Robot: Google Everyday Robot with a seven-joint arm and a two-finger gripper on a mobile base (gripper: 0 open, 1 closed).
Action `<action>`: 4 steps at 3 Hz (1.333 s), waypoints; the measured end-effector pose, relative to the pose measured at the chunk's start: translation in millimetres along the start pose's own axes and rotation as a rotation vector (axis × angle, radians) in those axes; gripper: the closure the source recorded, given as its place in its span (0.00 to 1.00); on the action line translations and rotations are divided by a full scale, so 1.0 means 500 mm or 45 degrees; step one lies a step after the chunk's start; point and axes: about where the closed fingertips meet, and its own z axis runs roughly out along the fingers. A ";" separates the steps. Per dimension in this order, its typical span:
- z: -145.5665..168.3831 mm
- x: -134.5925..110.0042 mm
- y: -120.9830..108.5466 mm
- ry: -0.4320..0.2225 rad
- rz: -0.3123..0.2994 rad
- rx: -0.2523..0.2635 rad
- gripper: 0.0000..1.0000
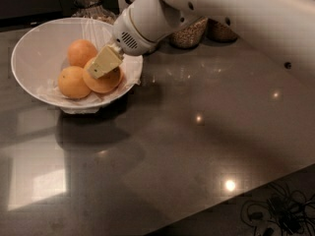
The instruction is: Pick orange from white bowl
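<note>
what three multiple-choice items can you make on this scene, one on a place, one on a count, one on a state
1. Where is the gripper relative to the white bowl?
A. far off to its right
B. inside it, at the orange nearest its right rim
C. low in front of it

2. How many oranges lie in the bowl?
A. one
B. five
C. four

3. How does the bowl stand?
A. upright, lined with crinkled clear film
B. tipped on its side
C. upside down

Answers:
1 B: the gripper sits against the right-hand orange, within the bowl's hollow.
2 C: four oranges show, clustered together.
3 A: the opening faces up and the film drapes over the rim.
</note>
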 end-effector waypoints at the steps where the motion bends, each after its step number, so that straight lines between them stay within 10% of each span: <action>1: -0.027 0.025 -0.037 -0.020 0.029 0.051 1.00; 2: -0.028 0.025 -0.037 -0.020 0.029 0.053 1.00; 4: -0.028 0.025 -0.037 -0.020 0.029 0.053 0.59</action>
